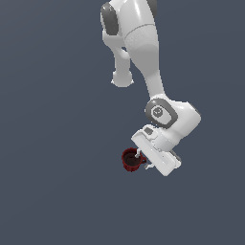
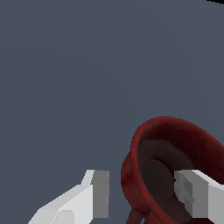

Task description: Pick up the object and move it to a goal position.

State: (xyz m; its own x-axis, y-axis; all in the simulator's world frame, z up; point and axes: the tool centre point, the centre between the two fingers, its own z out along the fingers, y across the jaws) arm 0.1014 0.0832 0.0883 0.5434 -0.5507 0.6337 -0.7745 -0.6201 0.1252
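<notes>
- We see the mug (image 1: pixel 130 160) at the gripper (image 1: pixel 142 160), on the exterior view's left of the hand.
- In the wrist view, one finger (image 2: pixel 199 192) sits inside the mug (image 2: pixel 168 168), the other finger (image 2: pixel 98 192) outside its wall.

Dark red mug (image 1: pixel 130 160), white arm (image 1: pixel 143 52), slate-grey ground (image 1: pixel 48 143).

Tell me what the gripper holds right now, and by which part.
Nothing clamped yet: the white gripper straddles the dark red mug's rim wall, one finger inside, the other outside with a gap.
</notes>
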